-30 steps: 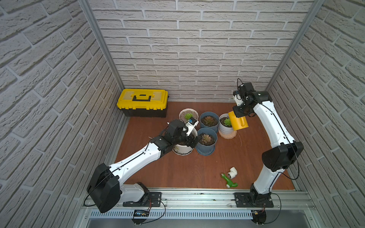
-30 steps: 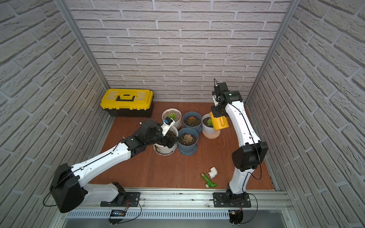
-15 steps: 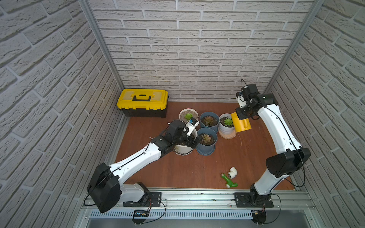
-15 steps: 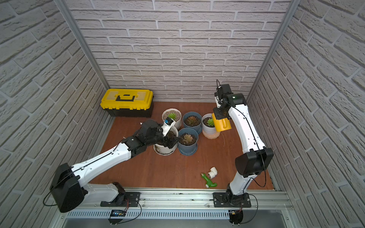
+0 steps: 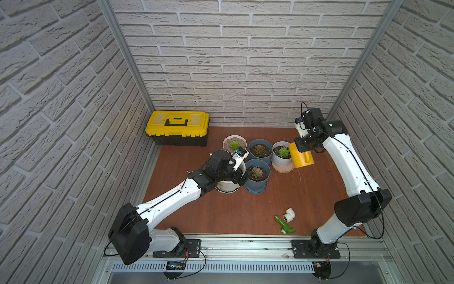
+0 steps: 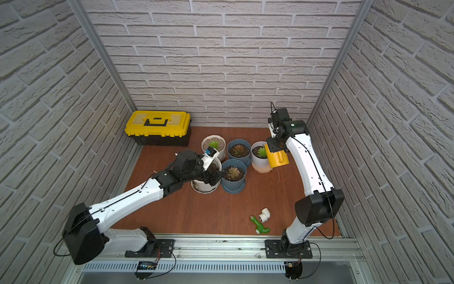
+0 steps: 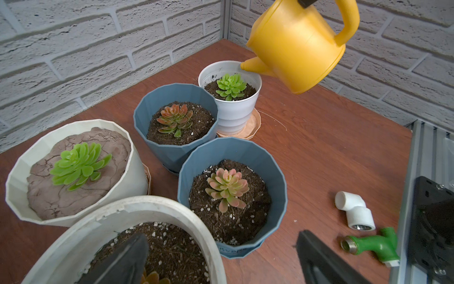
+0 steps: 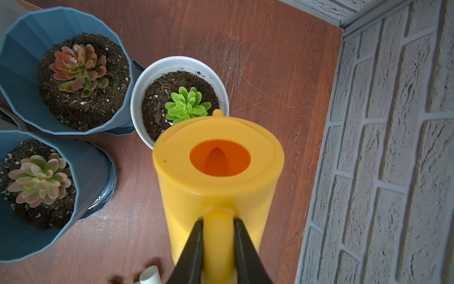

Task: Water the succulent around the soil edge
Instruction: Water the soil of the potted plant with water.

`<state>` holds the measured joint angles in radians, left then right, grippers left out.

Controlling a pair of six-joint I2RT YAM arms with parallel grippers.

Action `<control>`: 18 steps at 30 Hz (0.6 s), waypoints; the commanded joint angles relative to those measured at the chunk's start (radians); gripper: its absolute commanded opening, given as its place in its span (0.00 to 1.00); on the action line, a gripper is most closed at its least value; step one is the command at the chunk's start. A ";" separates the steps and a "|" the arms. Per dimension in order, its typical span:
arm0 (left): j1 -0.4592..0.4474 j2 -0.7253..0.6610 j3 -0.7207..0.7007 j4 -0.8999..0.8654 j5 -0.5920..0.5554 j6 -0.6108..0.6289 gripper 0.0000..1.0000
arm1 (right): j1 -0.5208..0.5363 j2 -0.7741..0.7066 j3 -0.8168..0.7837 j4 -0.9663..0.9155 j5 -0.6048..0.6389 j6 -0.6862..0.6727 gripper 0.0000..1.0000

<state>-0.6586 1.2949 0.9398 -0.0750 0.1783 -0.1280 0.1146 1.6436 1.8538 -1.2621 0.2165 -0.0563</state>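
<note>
Gripped yellow plastic watering can (image 8: 216, 177) in right gripper (image 8: 218, 221), with left gripper (image 7: 222, 234) spread wide; needed slow trickle round dark gritty soil edge (image 8: 151, 103), off green succulent (image 8: 187, 104).

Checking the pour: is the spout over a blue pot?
No, the yellow can has its spout at the small white pot.

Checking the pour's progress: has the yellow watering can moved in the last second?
Yes: in a top view the watering can shifted slightly rightward and frontward, overlapping the small white pot less.
</note>
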 commanded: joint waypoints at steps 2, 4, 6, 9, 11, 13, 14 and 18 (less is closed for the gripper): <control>-0.009 0.010 -0.009 0.052 0.012 -0.003 0.99 | -0.004 -0.060 -0.020 0.011 0.003 0.018 0.02; -0.010 0.010 -0.008 0.052 0.012 -0.003 0.98 | -0.004 -0.065 -0.024 0.006 0.000 0.018 0.03; -0.012 0.010 -0.007 0.052 0.012 -0.002 0.98 | -0.003 -0.072 -0.032 -0.001 -0.010 0.019 0.03; -0.013 0.009 -0.007 0.053 0.011 -0.002 0.98 | -0.001 -0.086 -0.052 -0.001 -0.023 0.020 0.03; -0.014 0.008 -0.007 0.053 0.012 -0.004 0.98 | 0.002 -0.096 -0.065 0.000 -0.028 0.022 0.03; -0.016 0.009 -0.007 0.053 0.011 -0.004 0.98 | 0.006 -0.107 -0.074 -0.001 -0.030 0.021 0.03; -0.015 0.007 -0.007 0.053 0.010 -0.003 0.98 | 0.009 -0.112 -0.076 -0.003 -0.032 0.022 0.03; -0.016 0.007 -0.007 0.054 0.010 -0.004 0.99 | 0.016 -0.123 -0.085 -0.005 -0.045 0.022 0.03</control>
<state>-0.6674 1.2991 0.9398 -0.0742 0.1791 -0.1284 0.1223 1.5600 1.7779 -1.2705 0.1864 -0.0547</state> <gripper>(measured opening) 0.985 0.210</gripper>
